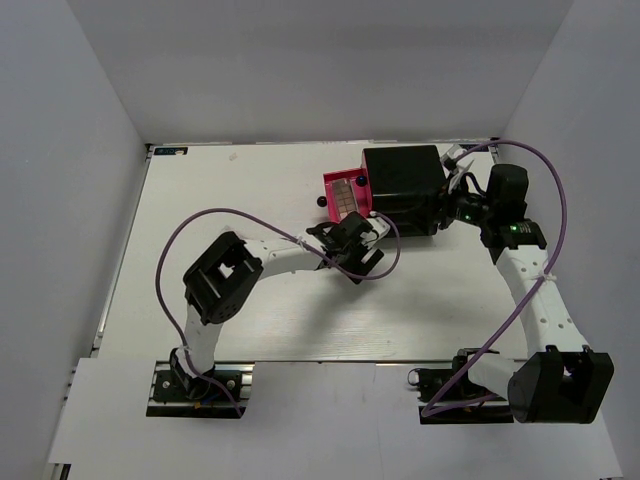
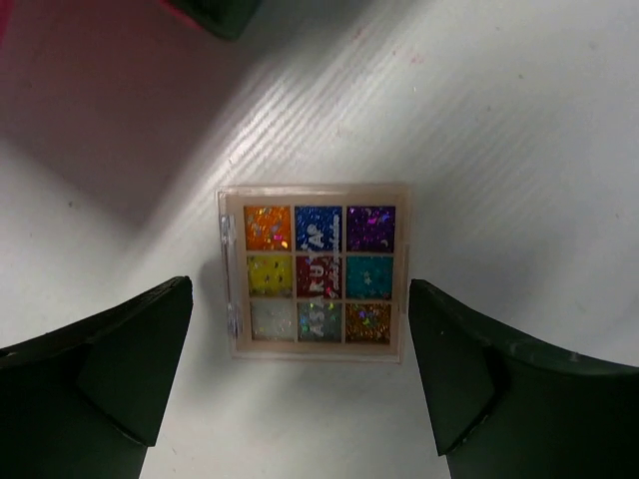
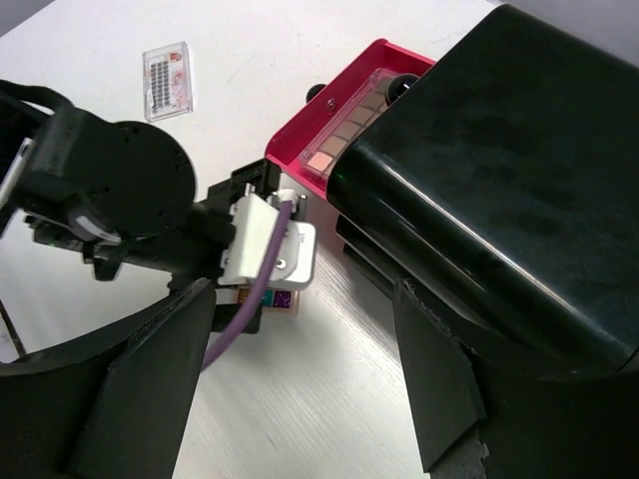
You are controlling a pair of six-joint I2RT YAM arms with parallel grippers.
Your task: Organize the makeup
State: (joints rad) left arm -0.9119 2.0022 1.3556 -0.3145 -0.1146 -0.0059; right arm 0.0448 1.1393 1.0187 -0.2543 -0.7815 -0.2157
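The black drawer box [image 1: 403,180] stands at the far side of the table [image 1: 450,300]. One pink drawer [image 1: 328,188] is pulled out from it toward the left, with a black knob [image 3: 315,92] on its front. Inside this drawer lies a long brown-toned palette [image 3: 349,113], flat, with its clear lid up. I cannot tell whether anything else is in the drawer.

The square multicolour palette [image 2: 315,269] is not in any drawer. It lies flat on the table just in front of the open drawer, showing nine glitter pans in three rows. The left fingers [image 2: 110,369] are spread wide, one on each side of this palette, and do not touch it; they hold nothing.

The right fingers [image 3: 140,399] are also well apart and hold nothing. They are just beside the right side of the drawer box, with the left gripper in view between them.

A small clear case [image 3: 167,80] lies alone on the table, well apart from the box; its contents are too small to make out.
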